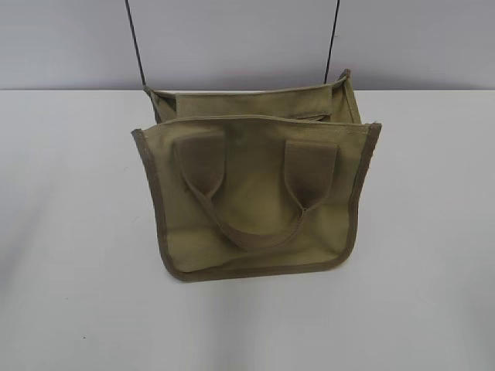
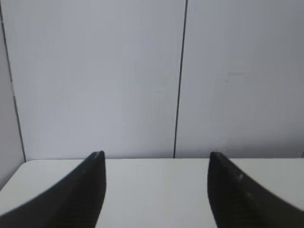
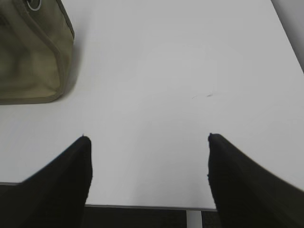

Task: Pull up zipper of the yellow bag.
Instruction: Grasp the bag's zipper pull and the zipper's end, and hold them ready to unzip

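Khaki yellow bag (image 1: 255, 193) with 2 strap handles, both end effectors (image 2: 156, 164) (image 3: 147, 137) spread wide.

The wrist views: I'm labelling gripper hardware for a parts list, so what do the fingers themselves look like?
In both wrist views only the fingers show. The left gripper has two black, matte fingers, broad at the base and tapering in a curve to narrow tips. The right gripper looks alike: two dark fingers. No cables, markings or arm links are visible.

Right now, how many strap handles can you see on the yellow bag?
1 handle for certain, looping down the front face of the yellow bag. A second may lie hidden behind the front panel.
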Motion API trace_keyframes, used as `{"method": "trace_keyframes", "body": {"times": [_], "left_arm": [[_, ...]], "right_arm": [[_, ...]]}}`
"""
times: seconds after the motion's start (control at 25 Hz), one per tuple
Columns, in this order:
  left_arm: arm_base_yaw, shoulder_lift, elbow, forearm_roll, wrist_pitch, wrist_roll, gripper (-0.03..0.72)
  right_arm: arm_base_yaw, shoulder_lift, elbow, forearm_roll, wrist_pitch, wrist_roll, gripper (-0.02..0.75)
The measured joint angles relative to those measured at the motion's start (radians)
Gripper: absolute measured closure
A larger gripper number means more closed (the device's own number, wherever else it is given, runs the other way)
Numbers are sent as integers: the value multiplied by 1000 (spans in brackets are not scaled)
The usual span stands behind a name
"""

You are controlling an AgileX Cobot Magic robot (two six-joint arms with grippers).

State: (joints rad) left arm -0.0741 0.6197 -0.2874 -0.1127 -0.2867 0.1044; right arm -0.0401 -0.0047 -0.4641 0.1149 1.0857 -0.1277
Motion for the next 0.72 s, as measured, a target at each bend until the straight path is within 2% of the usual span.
{"method": "trace_keyframes", "body": {"times": [0.28, 0.4, 0.56, 0.72], "left_arm": [[-161, 463, 41, 56, -365, -18, 236], [-196, 658, 41, 88, -489, -48, 248], [-199, 893, 41, 288, -668, -129, 298], [-202, 1098, 34, 450, -874, -153, 346]], "right_arm": [[0, 0, 0, 0, 0, 0, 183], [0, 0, 0, 0, 0, 0, 183], [0, 0, 0, 0, 0, 0, 183], [0, 0, 0, 0, 0, 0, 183]]}}
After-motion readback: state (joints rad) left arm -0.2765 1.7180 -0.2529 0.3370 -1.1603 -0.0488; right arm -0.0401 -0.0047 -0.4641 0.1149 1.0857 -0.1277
